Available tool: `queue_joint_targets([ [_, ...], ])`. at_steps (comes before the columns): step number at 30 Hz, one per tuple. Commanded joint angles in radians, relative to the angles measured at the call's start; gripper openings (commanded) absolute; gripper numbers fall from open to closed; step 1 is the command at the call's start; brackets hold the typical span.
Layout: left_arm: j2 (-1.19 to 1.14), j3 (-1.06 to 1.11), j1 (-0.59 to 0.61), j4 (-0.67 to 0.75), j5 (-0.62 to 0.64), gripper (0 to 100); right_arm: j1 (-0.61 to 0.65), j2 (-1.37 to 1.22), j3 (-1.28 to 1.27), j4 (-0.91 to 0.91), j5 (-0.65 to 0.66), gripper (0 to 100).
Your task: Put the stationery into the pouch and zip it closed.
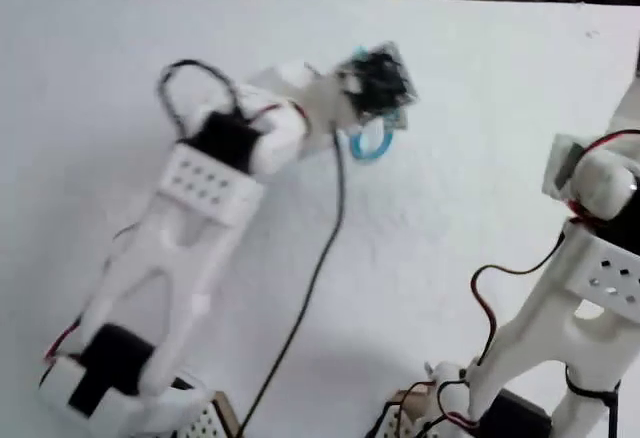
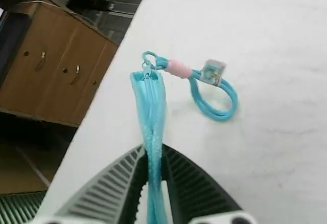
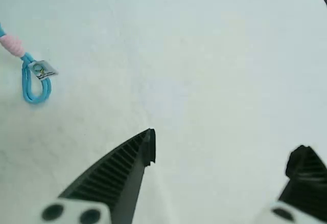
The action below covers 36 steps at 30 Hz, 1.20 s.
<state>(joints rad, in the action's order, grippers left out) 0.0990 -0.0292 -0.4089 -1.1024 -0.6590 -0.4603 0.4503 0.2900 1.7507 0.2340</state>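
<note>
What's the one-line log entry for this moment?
left claw: shut on pouch | right claw: open, over table | strap loop: on table

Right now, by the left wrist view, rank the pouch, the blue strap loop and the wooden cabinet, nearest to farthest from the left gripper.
1. pouch, clamped in the left gripper.
2. blue strap loop, on the table beyond the pouch's zip end.
3. wooden cabinet, past the table's edge.
</note>
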Motion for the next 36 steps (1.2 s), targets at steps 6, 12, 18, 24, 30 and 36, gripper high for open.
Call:
queue_joint_targets([
  [6,-0.174,-0.021,-0.151,0.012,0.086,2,-0.038,0.024,-0.025,-0.004,0.014,39.8],
  [12,-0.352,-0.021,-0.159,0.012,0.173,2,-0.039,0.022,-0.025,-0.001,0.014,39.8],
  [18,-0.372,-0.037,-0.177,-0.098,0.192,15,-0.038,0.021,-0.025,0.001,0.014,39.8],
  [24,-0.378,-0.193,-0.174,-0.284,0.192,25,-0.033,0.024,-0.025,-0.001,0.014,39.9],
  [30,-0.375,-0.345,-0.179,-0.437,0.192,29,-0.038,0.028,-0.025,0.002,0.014,39.9],
  [36,-0.372,-0.483,-0.208,-0.666,0.178,35,-0.036,0.028,-0.025,0.004,0.014,39.9],
])
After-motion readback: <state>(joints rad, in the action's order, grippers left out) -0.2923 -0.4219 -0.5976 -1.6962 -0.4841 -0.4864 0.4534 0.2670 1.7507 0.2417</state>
